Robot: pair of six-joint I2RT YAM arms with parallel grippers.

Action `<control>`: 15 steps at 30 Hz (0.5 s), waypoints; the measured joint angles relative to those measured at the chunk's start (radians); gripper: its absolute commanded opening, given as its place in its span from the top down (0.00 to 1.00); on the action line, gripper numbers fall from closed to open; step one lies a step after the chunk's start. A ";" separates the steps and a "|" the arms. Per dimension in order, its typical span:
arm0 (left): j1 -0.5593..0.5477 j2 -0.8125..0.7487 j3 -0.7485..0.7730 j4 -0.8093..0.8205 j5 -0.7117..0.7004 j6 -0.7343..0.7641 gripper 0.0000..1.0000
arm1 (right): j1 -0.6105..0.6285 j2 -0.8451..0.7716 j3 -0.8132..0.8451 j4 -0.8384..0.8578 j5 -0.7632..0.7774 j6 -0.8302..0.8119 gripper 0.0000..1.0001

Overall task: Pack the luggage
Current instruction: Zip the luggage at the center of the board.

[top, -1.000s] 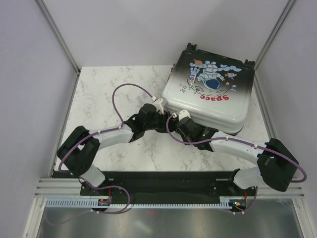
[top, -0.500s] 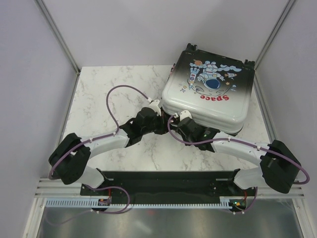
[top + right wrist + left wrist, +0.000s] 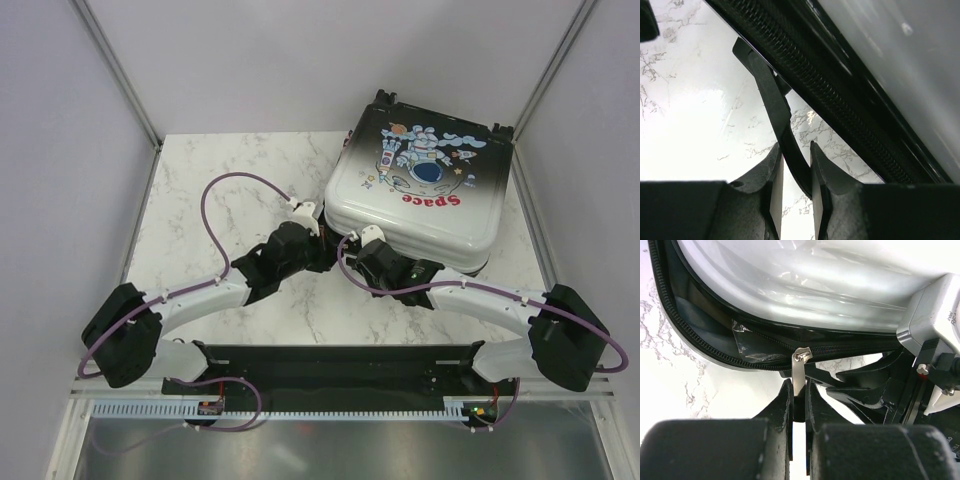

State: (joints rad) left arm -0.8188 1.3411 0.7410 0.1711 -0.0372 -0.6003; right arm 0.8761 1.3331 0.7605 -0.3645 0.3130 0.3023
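The luggage (image 3: 420, 195) lies flat at the worktop's (image 3: 220, 170) far right corner, its lid printed with a cartoon astronaut and red "Space". Both claws meet at its near left corner, which the arms partly hide from above. The left claw (image 3: 798, 390) is clenched on a silver zip pull (image 3: 799, 371). Dark lining shows through the unzipped gap; any contents are hidden. The right claw (image 3: 794, 150) grips a black strip (image 3: 771, 95) whose top end is hard to make out.
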 measured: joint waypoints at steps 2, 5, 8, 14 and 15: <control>-0.004 -0.008 0.000 -0.005 -0.016 0.003 0.98 | 0.000 -0.003 0.000 -0.002 -0.001 0.000 1.00; -0.008 -0.024 -0.001 -0.015 -0.042 0.006 0.98 | 0.002 -0.006 0.000 0.001 -0.010 0.005 1.00; -0.008 -0.047 -0.011 -0.028 -0.056 0.008 0.98 | 0.010 -0.010 0.000 0.002 -0.024 0.005 1.00; -0.008 -0.062 -0.023 -0.035 -0.065 0.010 0.98 | 0.017 -0.010 0.000 0.005 -0.032 0.005 1.00; -0.006 -0.066 -0.027 -0.034 -0.065 0.010 0.98 | 0.017 -0.010 0.000 0.006 -0.034 0.004 1.00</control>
State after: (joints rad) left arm -0.8253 1.2751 0.7143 0.1368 -0.1024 -0.5907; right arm 0.8928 1.3231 0.7605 -0.3588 0.2787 0.3065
